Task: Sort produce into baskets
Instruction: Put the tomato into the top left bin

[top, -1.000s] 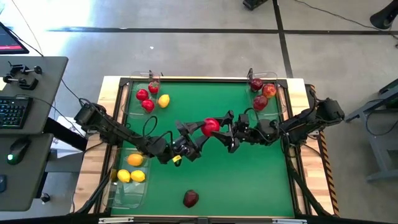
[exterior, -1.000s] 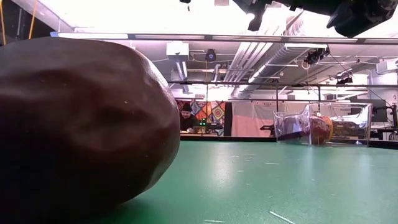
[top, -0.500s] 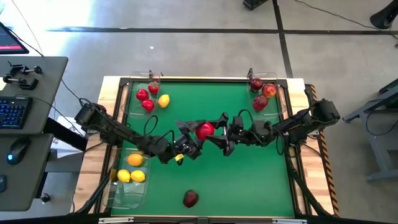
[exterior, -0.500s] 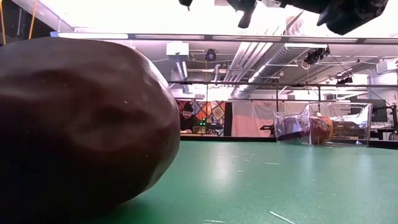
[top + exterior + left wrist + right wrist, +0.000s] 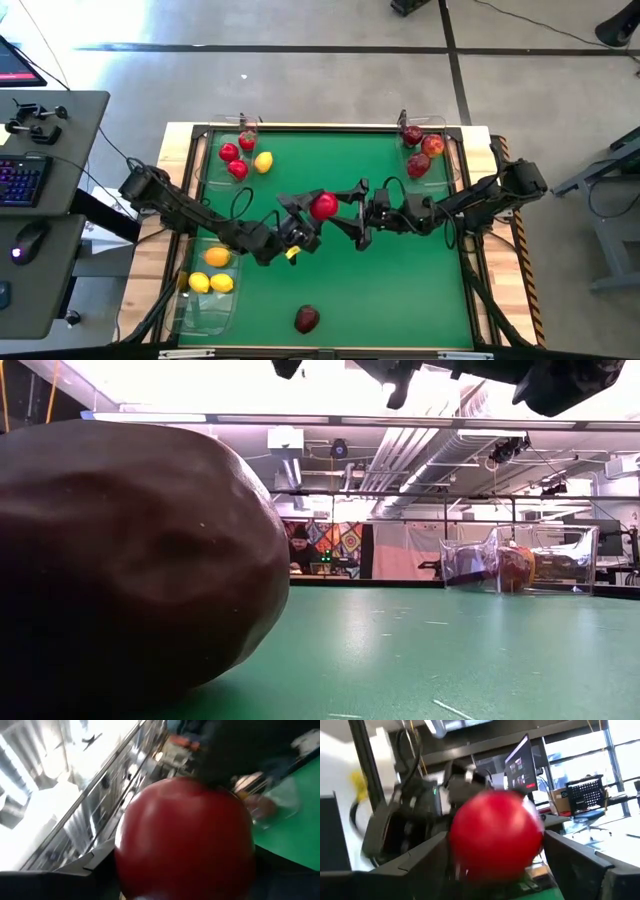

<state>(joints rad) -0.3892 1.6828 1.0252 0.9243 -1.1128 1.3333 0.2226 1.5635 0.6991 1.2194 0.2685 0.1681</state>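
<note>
A small bright red fruit (image 5: 323,207) is up in the air over the middle of the green table, between my two grippers. My right gripper (image 5: 338,208) comes from the table's right and is opening to let go of it (image 5: 495,837). My left gripper (image 5: 311,211) comes from the left. Its fingers stand on either side of the fruit (image 5: 185,835), which fills the left wrist view. A dark red apple (image 5: 307,319) rests on the table near the near edge and fills the low view (image 5: 130,560). My right gripper is letting go of the red fruit's two opposite sides (image 5: 535,842), coming roughly level from the table's right. The fruit is lifted clear of the table. My left gripper: its fingers touch the fruit.
A clear tray (image 5: 212,140) at the far left holds three small red fruits, and a lemon (image 5: 263,162) lies beside it. A clear tray (image 5: 447,150) at the far right holds apples. A clear tray (image 5: 205,310) at the near left holds three lemons.
My right gripper has carried the red fruit toward the table's left edge, closer to my left gripper. My left gripper has come up a little toward the fruit, so the two now meet around it.
</note>
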